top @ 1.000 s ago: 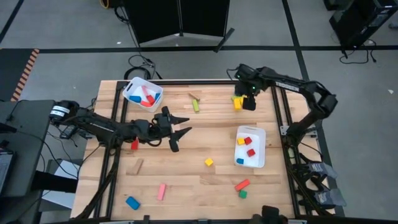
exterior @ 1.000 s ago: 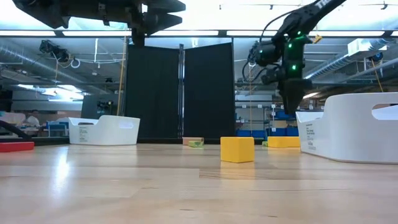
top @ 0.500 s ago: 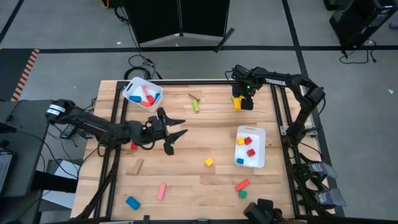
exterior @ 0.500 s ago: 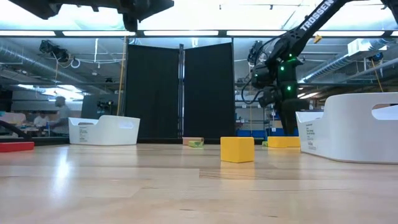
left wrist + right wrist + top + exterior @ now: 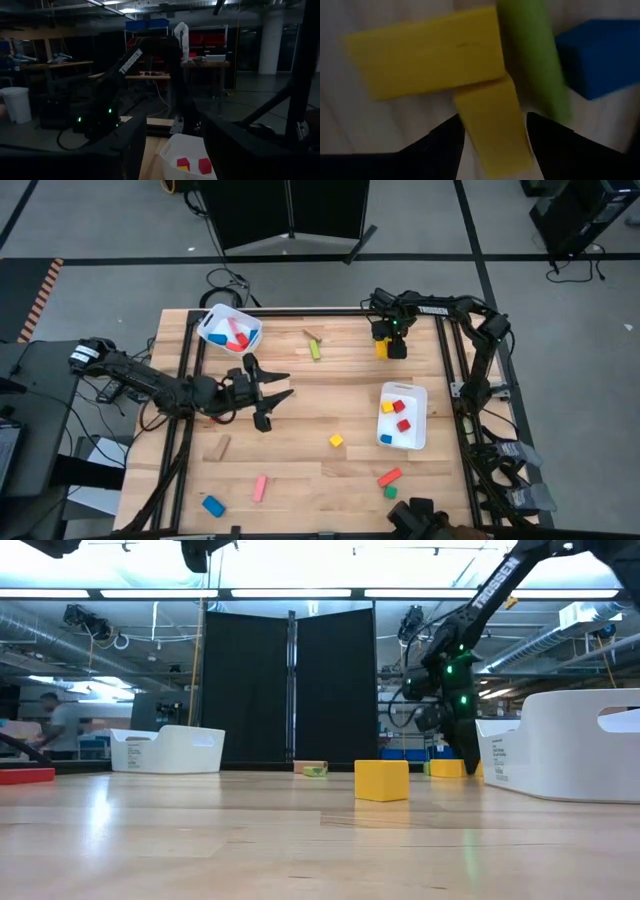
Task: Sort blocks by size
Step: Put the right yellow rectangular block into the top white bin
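Note:
My right gripper (image 5: 391, 343) is down at the far right of the table, over a small cluster of blocks. In the right wrist view its open fingers stand on either side of a yellow bar (image 5: 491, 125). Beyond that bar lie a second yellow bar (image 5: 425, 57), a green bar (image 5: 532, 55) and a blue block (image 5: 600, 55). I cannot tell whether the fingers touch the yellow bar. My left gripper (image 5: 273, 396) is open and empty, high above the table's left middle. Other blocks lie loose on the table: a yellow cube (image 5: 337, 440), a green bar (image 5: 315, 350) and a pink bar (image 5: 260, 487).
A white bin (image 5: 230, 330) at the far left holds red and blue blocks. A white bin (image 5: 403, 392) at the right holds red, yellow and blue cubes. Also loose are a red bar (image 5: 389, 477), a green cube (image 5: 390, 492), a blue block (image 5: 213, 505), a wooden bar (image 5: 218, 447) and a red block (image 5: 215, 413).
My right gripper has come down onto the yellow block cluster. My left gripper has drawn back toward the table's left edge and risen, staying open.

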